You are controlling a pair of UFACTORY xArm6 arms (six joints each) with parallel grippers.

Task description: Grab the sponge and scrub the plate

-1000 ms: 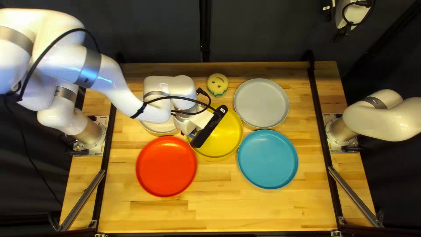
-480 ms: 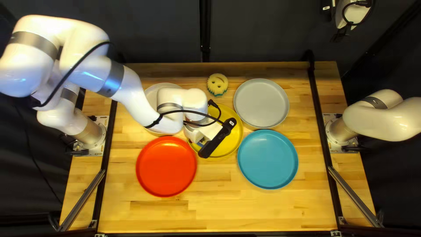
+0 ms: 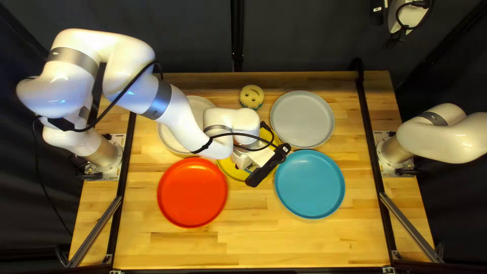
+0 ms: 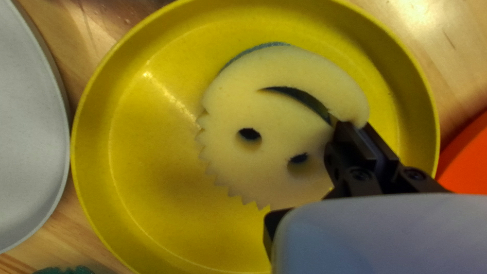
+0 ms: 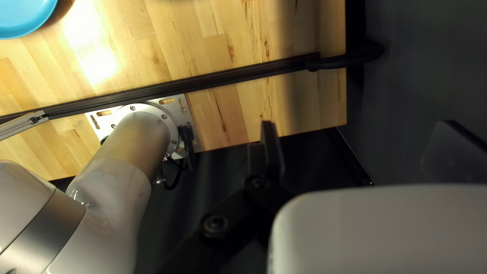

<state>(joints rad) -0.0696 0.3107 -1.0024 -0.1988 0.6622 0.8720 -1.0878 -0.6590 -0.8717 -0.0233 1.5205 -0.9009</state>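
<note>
- Left fingers (image 4: 350,139) pinched the sponge (image 4: 284,114) beside its mouth, likely for scrubbing the yellow plate (image 4: 147,167), centre of the top left view
- Right fingers (image 5: 272,152) were spread, apparently not needed

And here's the left arm (image 3: 129,71), glossy white all along its rounded tubes, with metallic grey bands (image 3: 158,100) ringing it! A black cable (image 3: 122,96) loops down its length, cinched by a black strap (image 3: 203,146). At the wrist, there's a black bar (image 3: 264,172) with rounded ends. The left gripper (image 3: 261,156) shows black fingers and links, with round screws (image 4: 360,174). Over to the right arm (image 3: 446,133): white again, its grey base (image 5: 142,129) bolted to a slotted silver plate (image 5: 175,104), screws dotting the ring!
</note>
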